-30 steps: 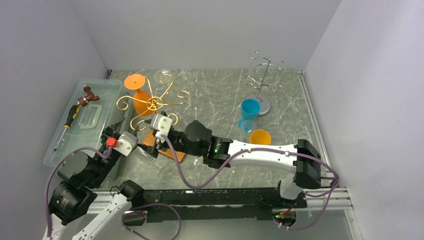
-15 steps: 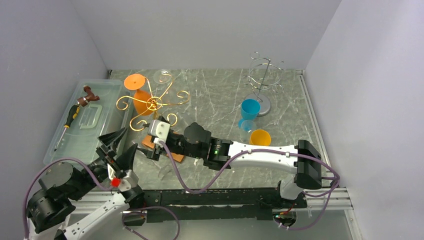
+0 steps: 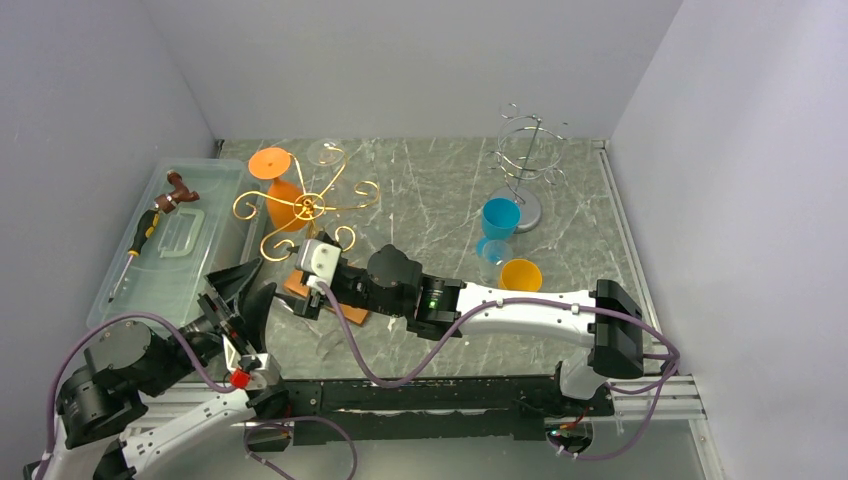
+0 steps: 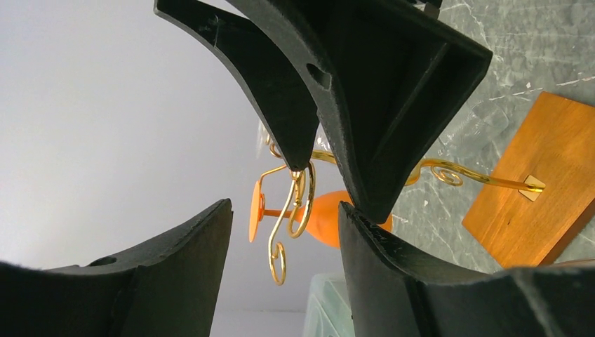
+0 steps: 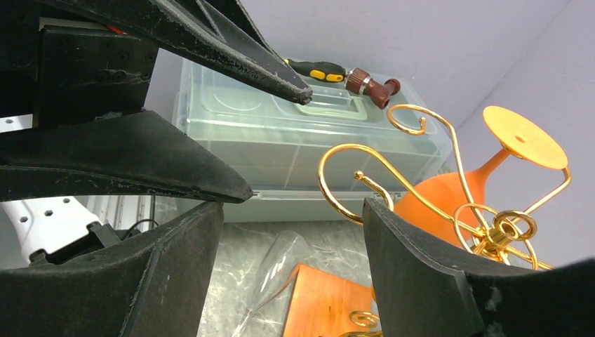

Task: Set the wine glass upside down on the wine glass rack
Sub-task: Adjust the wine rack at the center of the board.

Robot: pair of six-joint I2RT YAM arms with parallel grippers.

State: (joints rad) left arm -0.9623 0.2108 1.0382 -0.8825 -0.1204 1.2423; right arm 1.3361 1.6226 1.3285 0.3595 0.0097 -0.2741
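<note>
While the clear wine glass (image 5: pixel 272 275) is lying on its side on the table (image 3: pixel 430 190), just beside the wooden base (image 5: pixel 326 298) of the gold rack (image 3: pixel 306 207), neither arm is holding it. The right gripper (image 5: pixel 291 210) is hovering high over it with its fingers spread wide. The glass is showing in the gap and seems to touch neither pad, though its clear bowl is hard to trace. The left gripper (image 4: pixel 284 210) is facing the right one from close by, its fingers also parted and gripping nothing. An orange glass (image 3: pixel 283 195) is hanging upside down on the rack (a silver rack (image 3: pixel 524 150) is standing well apart). The work is sitting at the pick-up step. Next, the right fingers are going to need to drop around the stem or bowl and close gently, since thin glass on stone may roll.
</note>
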